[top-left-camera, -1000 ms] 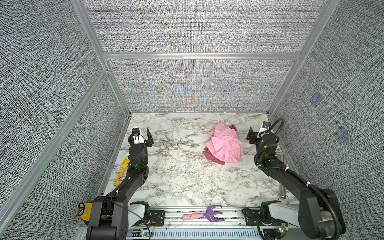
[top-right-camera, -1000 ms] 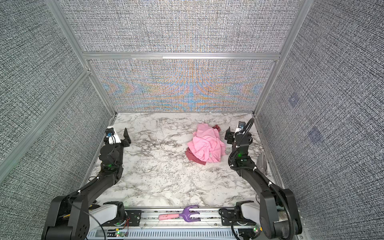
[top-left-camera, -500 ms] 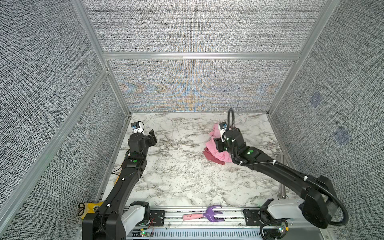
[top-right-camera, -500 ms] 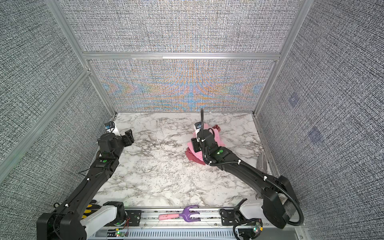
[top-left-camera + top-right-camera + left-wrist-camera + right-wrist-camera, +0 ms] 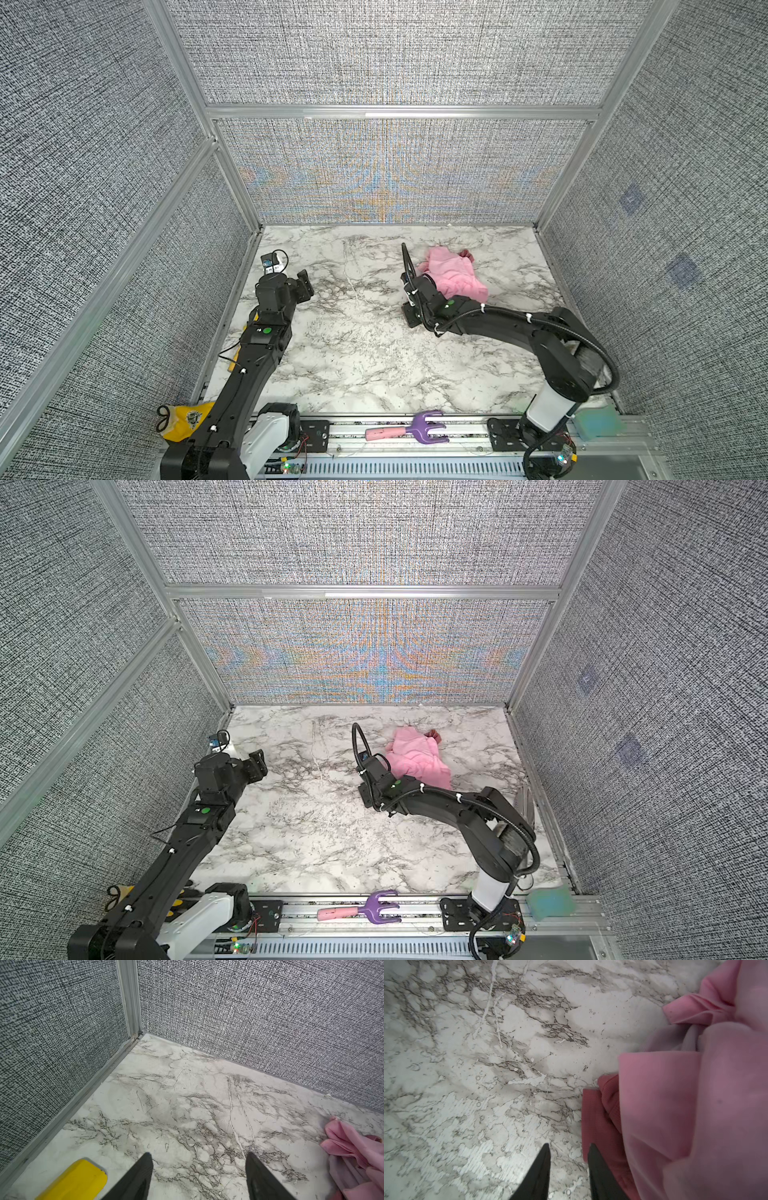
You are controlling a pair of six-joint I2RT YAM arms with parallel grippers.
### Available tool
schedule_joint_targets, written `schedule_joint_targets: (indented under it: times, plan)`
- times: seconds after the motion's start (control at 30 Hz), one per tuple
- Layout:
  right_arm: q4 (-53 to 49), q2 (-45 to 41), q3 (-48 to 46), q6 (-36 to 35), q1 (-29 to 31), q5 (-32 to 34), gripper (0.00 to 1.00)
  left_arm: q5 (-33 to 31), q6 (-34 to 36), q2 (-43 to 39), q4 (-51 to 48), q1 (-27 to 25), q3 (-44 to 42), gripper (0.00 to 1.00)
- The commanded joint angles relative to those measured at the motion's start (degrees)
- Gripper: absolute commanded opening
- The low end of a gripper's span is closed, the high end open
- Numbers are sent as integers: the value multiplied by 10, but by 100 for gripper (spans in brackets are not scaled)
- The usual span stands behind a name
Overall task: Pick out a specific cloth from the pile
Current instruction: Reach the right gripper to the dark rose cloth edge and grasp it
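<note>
**Both top views:** the pile (image 5: 453,274) (image 5: 417,758) of pink cloths is seen right of centre, toward the rear of the marble tabletop (image 5: 353,353).

**Left wrist view:** the left gripper (image 5: 198,1156) is spread wide and empty above bare marble.

**Right wrist view:** the right gripper (image 5: 569,1147) is narrowed, with marble visible between its tips. The dark dusty-rose cloth (image 5: 600,1118) is tucked under the pile's edge, just beside one finger.

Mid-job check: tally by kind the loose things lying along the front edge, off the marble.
Fork: 1
Sponge: 1
Glove: 1
Total: 3
</note>
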Motion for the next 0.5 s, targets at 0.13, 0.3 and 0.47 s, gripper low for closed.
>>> schedule_joint_targets:
  times: [0.13, 0.3, 0.47]
  plan:
    - [-48, 71, 64, 14, -8, 55, 35, 3, 1, 12, 10, 0, 1, 72]
    - [-68, 98, 84, 17, -13, 72, 41, -1, 9, 19, 11, -1, 2, 72]
    - [-81, 109, 90, 26, -23, 69, 45, -7, 14, 24, 14, -1, 0, 72]
